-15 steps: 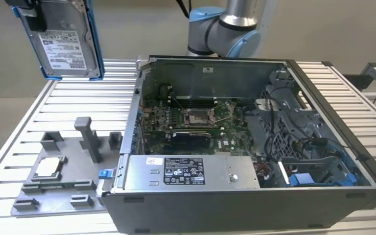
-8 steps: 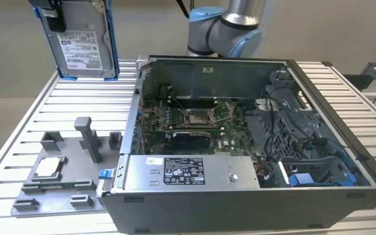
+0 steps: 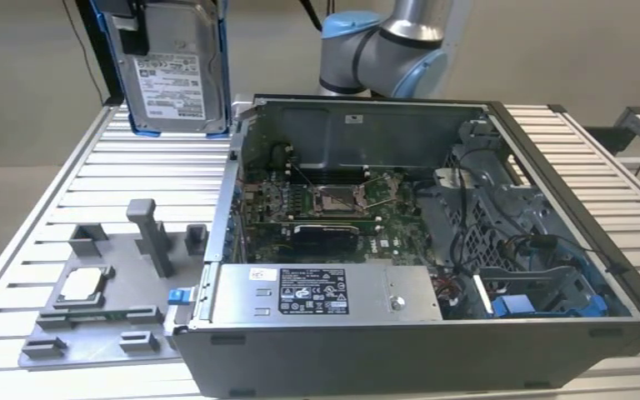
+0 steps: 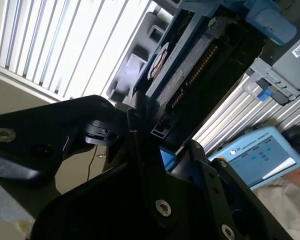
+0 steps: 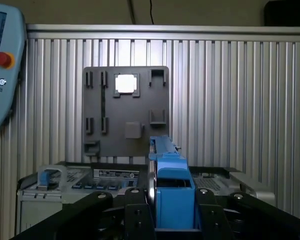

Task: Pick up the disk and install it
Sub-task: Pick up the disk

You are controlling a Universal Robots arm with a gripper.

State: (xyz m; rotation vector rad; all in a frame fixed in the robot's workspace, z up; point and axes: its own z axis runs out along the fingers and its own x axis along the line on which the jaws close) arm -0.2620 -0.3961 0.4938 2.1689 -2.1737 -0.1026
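The disk (image 3: 173, 71) is held upright in the air, well above the desk (image 3: 153, 179) and just beyond the exterior view's left wall of the open computer case (image 3: 432, 350). It touches neither. The end effector (image 5: 171, 210) is pressed together on it. In the first wrist view, its 2 black fingers (image 5: 135, 212) are seen pinching the blue bracket (image 5: 170, 170) from either side, with the disk seen edge-on between them.

The grip appears to be taken near 1 end only, so most of the disk hangs free beyond the fingers. A slip or rotation in the pinch is judged the main risk, since smooth plastic is being clamped and it may flex. A fast swing or a sudden stop would make this more likely. A drop from this height onto the slatted desk or the grey fixture plate (image 3: 109, 275) could damage the drive.

Inside the case, loose cables (image 3: 470, 179) lie beside the drive cage (image 3: 542, 287). They could be snagged or trapped by the bracket. If the disk is carried in tilted, its corner could be struck against the case rim. The bracket could also be jammed instead of seating squarely.
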